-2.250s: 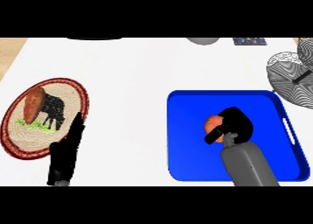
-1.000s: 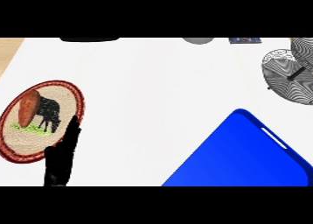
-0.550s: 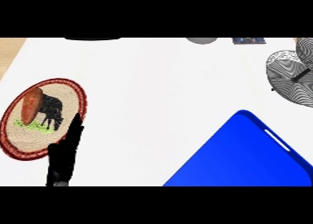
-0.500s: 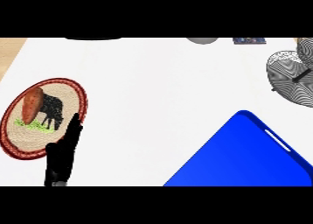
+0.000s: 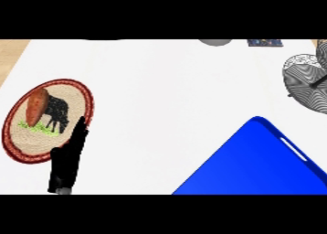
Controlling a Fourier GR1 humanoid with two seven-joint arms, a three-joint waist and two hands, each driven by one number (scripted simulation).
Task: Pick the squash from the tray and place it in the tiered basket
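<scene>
Surface (image 5: 173,87): white, wide bare stretch through the middle, running from the plate across to the tray; bare patch also above the plate up to the far edge. A wood-coloured strip shows past the surface's left edge, above-left of the plate.

Tray (image 5: 261,160): blue, turned corner-up so it reads as a diamond, well right of the plate and cut by the lower and right borders. Slot handle on its upper-right rim. Visible part of its floor carries nothing; squash not in view anywhere, so can't say where it is.

Plate (image 5: 18,146): round, red woven rim, beige centre with a black animal picture on green. An orange-brown elongated vegetable (image 5: 37,107) lies upright on the plate's left half.

Tiered basket (image 5: 313,82): black-and-white wire mesh, far right of the plate at the right border, partly cropped, well apart from the tray's top corner.

Left robot hand (image 5: 70,157): black, at the plate's lower-right rim, overlapping it; fingers straight and together, pointing up, holding nothing. Resting.

Right robot hand: not visible.

Two small cropped items at the far edge, up-right of the plate: a grey rounded one (image 5: 214,42) and a dark patterned one (image 5: 265,43).
</scene>
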